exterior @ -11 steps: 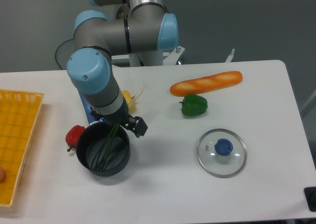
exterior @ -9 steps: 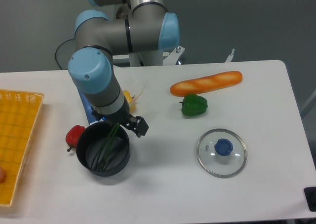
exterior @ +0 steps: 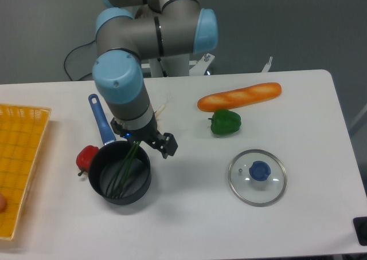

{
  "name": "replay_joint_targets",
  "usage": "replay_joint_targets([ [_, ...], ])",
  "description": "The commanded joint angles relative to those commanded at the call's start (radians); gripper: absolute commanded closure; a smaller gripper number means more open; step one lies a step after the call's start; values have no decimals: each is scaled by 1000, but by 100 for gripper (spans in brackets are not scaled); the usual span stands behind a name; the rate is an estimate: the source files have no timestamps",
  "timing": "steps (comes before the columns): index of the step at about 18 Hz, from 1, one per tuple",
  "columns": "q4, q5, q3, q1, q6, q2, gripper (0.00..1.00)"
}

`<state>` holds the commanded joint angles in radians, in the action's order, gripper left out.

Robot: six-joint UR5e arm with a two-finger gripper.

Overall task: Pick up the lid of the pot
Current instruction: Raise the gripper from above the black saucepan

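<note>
Tabletop (exterior: 309,117) spreads beneath your UR5e arm (exterior: 121,79), with a yellow bin (exterior: 23,140) at far left. Your black pot (exterior: 100,171) sits near it. The clear pot lid (exterior: 243,188), blue-knobbed, lies toward the right. Your gripper (exterior: 146,141) hangs by the pot's rim; its fingers are wide open.
</note>
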<state>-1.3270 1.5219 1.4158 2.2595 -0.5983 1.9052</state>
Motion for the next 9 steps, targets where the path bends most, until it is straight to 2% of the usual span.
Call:
replay_joint_targets([
  [3, 11, -3, 24, 6, 0, -5, 0],
  [9, 95, -3, 75, 6, 17, -18, 0],
])
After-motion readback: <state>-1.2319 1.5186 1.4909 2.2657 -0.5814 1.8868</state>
